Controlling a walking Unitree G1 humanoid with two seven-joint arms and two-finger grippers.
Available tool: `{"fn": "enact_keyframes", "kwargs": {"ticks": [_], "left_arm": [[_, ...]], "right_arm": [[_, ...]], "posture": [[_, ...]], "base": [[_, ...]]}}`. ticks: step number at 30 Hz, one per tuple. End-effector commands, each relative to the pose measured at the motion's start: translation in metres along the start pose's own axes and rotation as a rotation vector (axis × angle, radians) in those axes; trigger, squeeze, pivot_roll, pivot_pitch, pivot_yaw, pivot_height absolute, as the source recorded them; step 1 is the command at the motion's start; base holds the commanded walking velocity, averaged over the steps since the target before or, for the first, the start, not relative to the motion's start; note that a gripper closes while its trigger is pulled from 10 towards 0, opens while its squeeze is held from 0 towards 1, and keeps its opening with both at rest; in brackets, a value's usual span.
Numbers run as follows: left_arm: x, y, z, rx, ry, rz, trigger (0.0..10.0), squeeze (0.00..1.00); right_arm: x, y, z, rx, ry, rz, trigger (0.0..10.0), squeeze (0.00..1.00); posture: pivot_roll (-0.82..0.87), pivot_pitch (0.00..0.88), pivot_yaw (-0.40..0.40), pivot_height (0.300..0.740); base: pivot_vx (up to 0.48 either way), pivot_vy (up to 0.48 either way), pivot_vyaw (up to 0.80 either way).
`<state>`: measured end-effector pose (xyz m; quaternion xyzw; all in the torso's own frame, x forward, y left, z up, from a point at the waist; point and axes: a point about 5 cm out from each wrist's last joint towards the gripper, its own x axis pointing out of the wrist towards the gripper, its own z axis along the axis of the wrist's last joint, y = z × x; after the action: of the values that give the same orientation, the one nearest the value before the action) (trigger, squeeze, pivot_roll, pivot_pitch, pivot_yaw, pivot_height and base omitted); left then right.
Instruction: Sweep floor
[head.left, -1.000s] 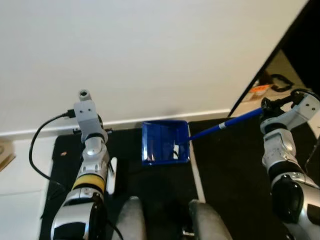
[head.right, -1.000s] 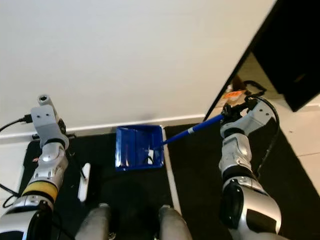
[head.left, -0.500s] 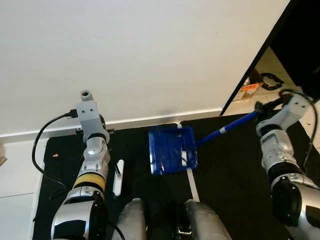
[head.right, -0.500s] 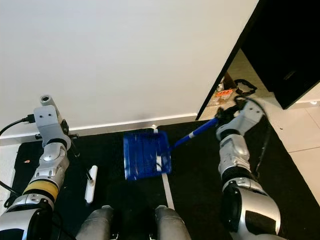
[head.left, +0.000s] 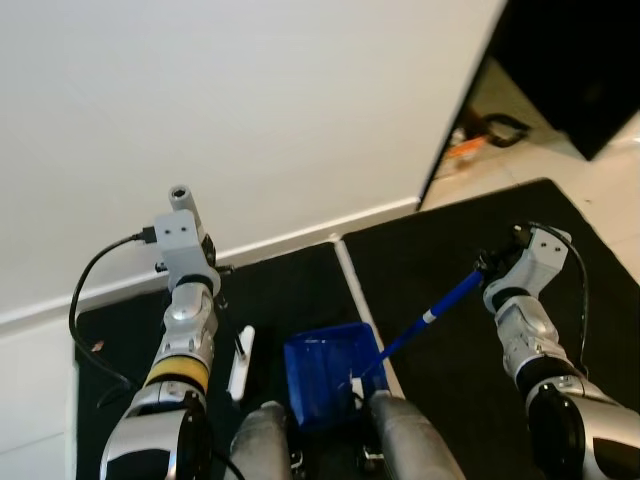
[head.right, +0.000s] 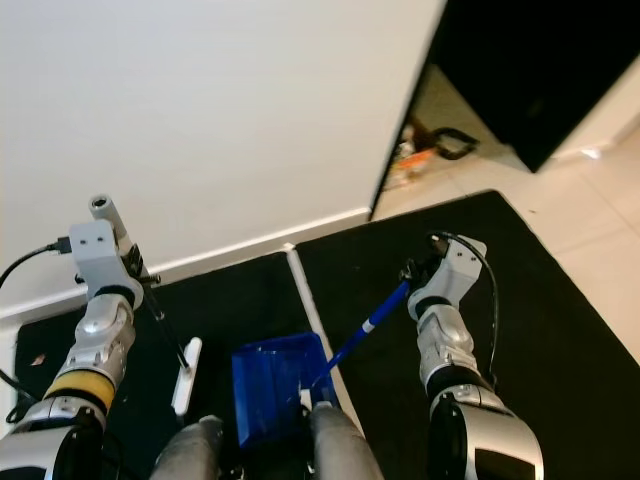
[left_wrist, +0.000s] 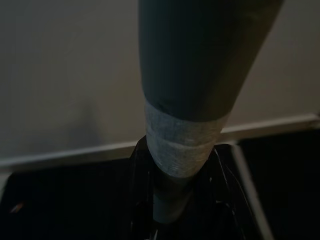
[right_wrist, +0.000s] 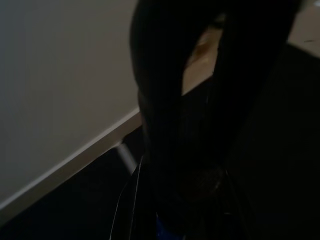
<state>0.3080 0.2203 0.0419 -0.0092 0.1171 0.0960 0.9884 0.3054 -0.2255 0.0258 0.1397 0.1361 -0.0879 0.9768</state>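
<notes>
Right gripper (head.left: 487, 268) fingers clamp dustpan (head.left: 325, 385) handle; left gripper (head.left: 225, 305) grips brush (head.left: 240, 362) (stem) — pan may hit robot's feet

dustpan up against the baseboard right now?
No. The blue dustpan lies on the black mat near the robot's feet, well away from the white baseboard, with its handle at the right gripper.

arms: silver, jointed, dark at the elbows | left arm (head.left: 188, 330): yellow band, boxy grey wrist unit topped by small round lens, black cable looping off it | right arm (head.left: 523, 320): black cable at wrist | legs (head.left: 400, 440): grey, rounded
</notes>
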Motion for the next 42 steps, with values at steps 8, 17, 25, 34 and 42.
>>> {"fn": "enact_keyframes", "kwargs": {"ticks": [8,17,25,34,42], "left_arm": [[-0.005,-0.007,-0.007,-0.031,-0.013,-0.047,10.0,0.0],[-0.005,-0.011,0.003,-0.033,-0.083,-0.112,10.0,0.0],[-0.007,-0.009,0.008,-0.089,-0.122,-0.129,10.0,0.0],[-0.006,-0.014,0.01,-0.085,-0.128,-0.165,10.0,0.0],[-0.007,-0.021,0.011,-0.107,-0.125,-0.218,10.0,0.0]], "right_arm": [[0.004,-0.009,0.033,-0.009,-0.169,-0.038,10.0,0.0],[0.005,-0.012,0.05,-0.004,-0.255,-0.068,10.0,0.0],[0.003,-0.021,0.052,0.041,-0.282,-0.132,10.0,0.0],[0.0,-0.028,0.052,0.046,-0.291,-0.166,10.0,0.0],[-0.002,-0.037,0.053,0.059,-0.301,-0.208,10.0,0.0]], "posture": [[0.0,0.055,-0.021,0.74],[0.01,0.068,-0.02,0.74],[0.01,0.093,-0.012,0.74],[0.01,0.101,-0.006,0.74],[0.01,0.099,-0.003,0.74]], "base": [[0.0,0.0,-0.8],[0.0,0.0,-0.8],[0.0,0.0,-0.8],[0.0,0.0,-0.8],[0.0,0.0,-0.8]]}}
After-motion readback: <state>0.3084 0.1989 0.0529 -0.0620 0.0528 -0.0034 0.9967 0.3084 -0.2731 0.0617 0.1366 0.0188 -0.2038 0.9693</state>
